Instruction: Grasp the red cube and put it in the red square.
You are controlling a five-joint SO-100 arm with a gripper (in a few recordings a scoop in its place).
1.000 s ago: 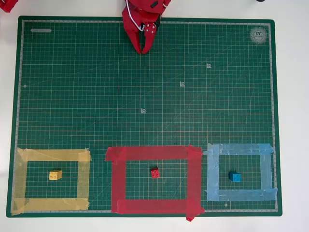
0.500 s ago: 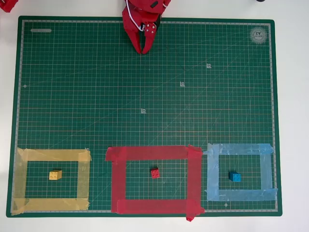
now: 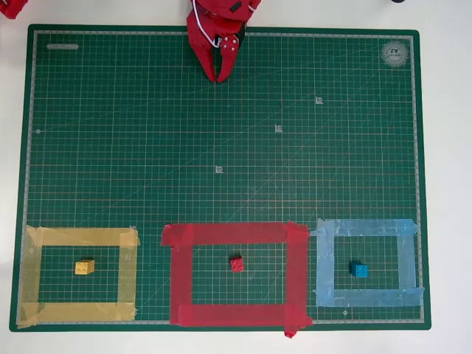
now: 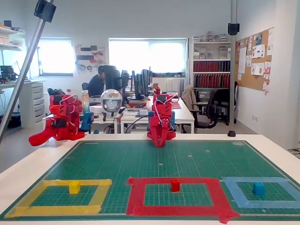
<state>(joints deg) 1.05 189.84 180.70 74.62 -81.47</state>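
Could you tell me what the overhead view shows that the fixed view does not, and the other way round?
Overhead: the whole green mat from above, with its grid and its far corners, and the full outline of each tape square. Fixed: the room behind the table, with desks, windows, shelves and a seated person, plus the height of the blocks. Both: the red cube lying inside the red square, the yellow block in the yellow square, the blue block in the blue square, and the gripper at the mat's far edge, jaws shut, holding nothing.
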